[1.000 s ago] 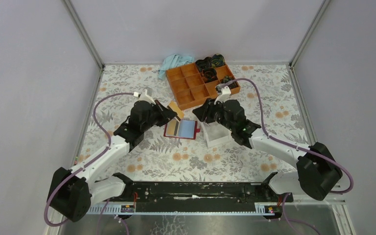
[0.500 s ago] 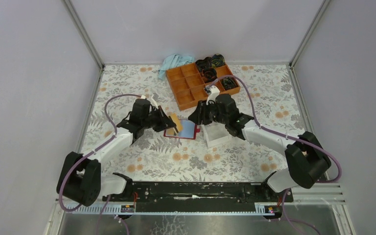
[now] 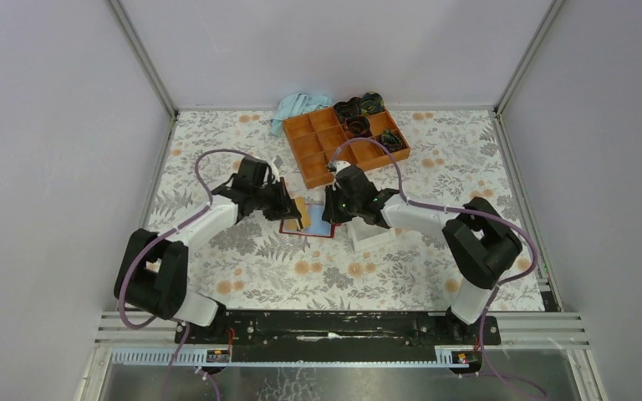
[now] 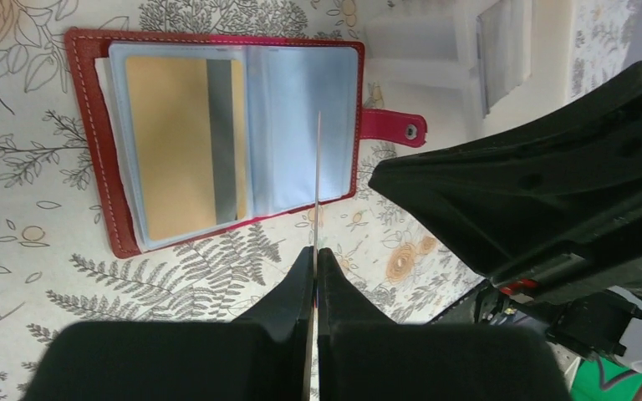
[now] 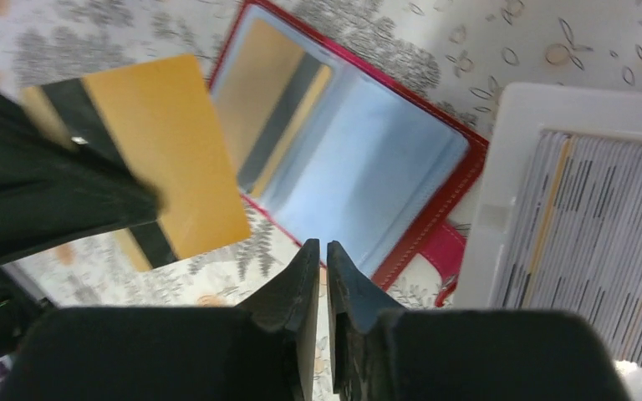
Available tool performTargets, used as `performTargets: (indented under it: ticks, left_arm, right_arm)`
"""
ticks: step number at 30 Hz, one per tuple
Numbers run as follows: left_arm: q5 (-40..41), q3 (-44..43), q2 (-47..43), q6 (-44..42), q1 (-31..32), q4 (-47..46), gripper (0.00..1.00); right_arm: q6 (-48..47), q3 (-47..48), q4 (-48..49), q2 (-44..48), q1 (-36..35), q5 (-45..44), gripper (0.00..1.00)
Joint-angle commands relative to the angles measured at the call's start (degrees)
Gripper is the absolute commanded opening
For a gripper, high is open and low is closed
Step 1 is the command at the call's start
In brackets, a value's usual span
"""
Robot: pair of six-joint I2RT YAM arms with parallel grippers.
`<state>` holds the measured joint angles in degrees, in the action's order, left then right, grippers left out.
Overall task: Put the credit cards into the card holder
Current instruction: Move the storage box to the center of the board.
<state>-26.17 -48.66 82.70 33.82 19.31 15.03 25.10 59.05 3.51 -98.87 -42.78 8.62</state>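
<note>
The card holder [image 3: 314, 227] lies open on the table, dark red with pale blue inner sleeves [image 4: 301, 125]. One tan-gold credit card [image 4: 175, 142] sits in its left sleeve. My left gripper [image 4: 315, 251] is shut on another tan-gold credit card [image 5: 163, 159] with a black stripe. That card stands edge-on [image 4: 318, 167] just above the right sleeve. My right gripper [image 5: 323, 245] hovers at the holder's [image 5: 359, 159] near edge by the snap tab [image 5: 443, 251]. Its jaws are almost together, with nothing between them. From above, the left gripper [image 3: 294, 213] and the right gripper [image 3: 328, 215] flank the holder.
A whitish clear box [image 3: 372, 234] with a stack of cards [image 5: 585, 217] stands right of the holder, under the right arm. An orange compartment tray [image 3: 322, 159] sits behind, with dark items [image 3: 359, 109] in its back cells. A blue cloth [image 3: 297, 106] lies at the back.
Both arms have reached in toward the holder. The left gripper carried the gold card down over it. The right gripper moved left from the box and its jaws narrowed.
</note>
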Motion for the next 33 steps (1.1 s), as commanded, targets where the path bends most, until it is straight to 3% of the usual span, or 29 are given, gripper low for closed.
performTargets:
  ticks: [1, 19, 33]
  left_arm:
    - [-0.9, -3.23, 3.11, -4.51, -0.64, 4.72, 0.0]
    - [0.16, -9.79, 12.37, -10.41, -1.67, 9.95, 0.0]
    - [-1.42, -11.55, 15.04, -10.9, -2.08, 9.02, 0.0]
  right_arm:
    - [-1.26, 4.32, -5.11, -2.83, -1.18, -8.25, 0.13]
    - [-2.12, 8.1, -6.95, -10.68, -1.27, -11.67, 0.12]
    - [-4.37, 7.92, -9.36, -9.96, -1.64, -22.0, 0.1]
